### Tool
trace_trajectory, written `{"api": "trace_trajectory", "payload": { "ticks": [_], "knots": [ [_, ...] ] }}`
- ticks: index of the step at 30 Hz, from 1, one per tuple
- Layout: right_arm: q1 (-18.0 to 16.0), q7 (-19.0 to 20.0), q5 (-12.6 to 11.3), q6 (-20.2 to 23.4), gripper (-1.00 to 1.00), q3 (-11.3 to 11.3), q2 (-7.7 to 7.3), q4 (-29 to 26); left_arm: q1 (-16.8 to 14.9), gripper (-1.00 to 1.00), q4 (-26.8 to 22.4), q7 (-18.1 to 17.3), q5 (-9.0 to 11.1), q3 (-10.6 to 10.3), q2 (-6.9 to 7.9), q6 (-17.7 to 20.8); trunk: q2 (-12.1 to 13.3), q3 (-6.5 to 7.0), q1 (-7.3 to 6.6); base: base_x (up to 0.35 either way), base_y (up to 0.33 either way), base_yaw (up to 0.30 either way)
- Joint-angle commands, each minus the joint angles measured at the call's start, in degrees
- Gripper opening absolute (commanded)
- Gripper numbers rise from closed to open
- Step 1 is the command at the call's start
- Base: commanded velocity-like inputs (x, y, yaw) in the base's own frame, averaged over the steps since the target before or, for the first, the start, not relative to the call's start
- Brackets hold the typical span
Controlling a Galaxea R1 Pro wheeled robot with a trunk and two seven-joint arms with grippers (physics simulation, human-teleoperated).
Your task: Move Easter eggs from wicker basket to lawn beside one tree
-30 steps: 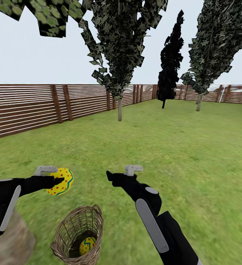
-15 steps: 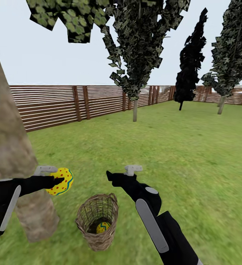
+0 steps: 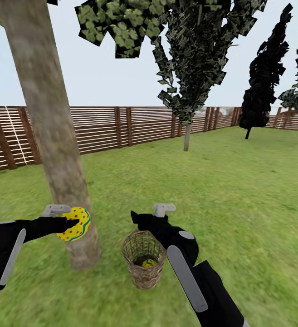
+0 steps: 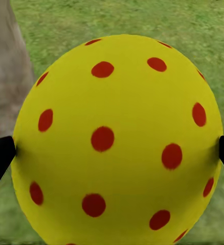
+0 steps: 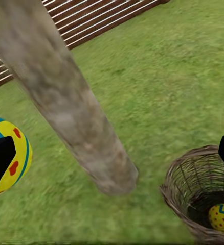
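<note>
Gripping an egg, left fingers hover beside the tree; right fingers open.

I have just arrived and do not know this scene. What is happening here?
The robot's left gripper holds one Easter egg in the air, in front of the thick tree. The wicker basket stands on the lawn beside the trunk, with an egg inside. The right gripper is empty.

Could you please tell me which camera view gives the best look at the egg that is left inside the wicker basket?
The right wrist view: it looks down into the wicker basket and shows the egg at the bottom with its blue zigzag. The head view shows that egg small, through the basket's rim. The left wrist view shows the held egg instead.
</note>
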Motion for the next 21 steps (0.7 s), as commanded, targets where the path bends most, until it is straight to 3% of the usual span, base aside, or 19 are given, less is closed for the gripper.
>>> {"api": "trace_trajectory", "payload": {
  "ticks": [1,10,15,21],
  "knots": [
    [-0.06,-0.57,-0.6,0.13,1.0,0.05,0.01,-0.07,-0.05,-1.0,-0.04,-0.06,0.26,0.05,0.02,0.35,-0.05,-0.05,-0.03,-0.297,0.199,0.271],
    [-0.06,-0.5,-0.6,0.13,1.0,0.13,0.1,0.14,-0.05,-1.0,-0.03,-0.1,0.5,0.09,0.01,0.35,-0.05,0.14,-0.03,-0.261,0.228,0.266],
    [-0.06,-0.55,-0.6,0.05,1.0,0.85,0.11,-0.04,-0.05,-1.0,0.02,-0.14,0.64,0.17,0.08,0.35,-0.05,0.16,-0.03,-0.231,0.251,0.073],
    [-0.06,-0.59,-0.6,0.04,1.0,1.01,0.19,0.01,-0.05,-1.0,0.03,-0.19,0.7,0.23,0.09,0.35,-0.05,0.17,-0.03,-0.095,0.245,0.224]
  ]
}}
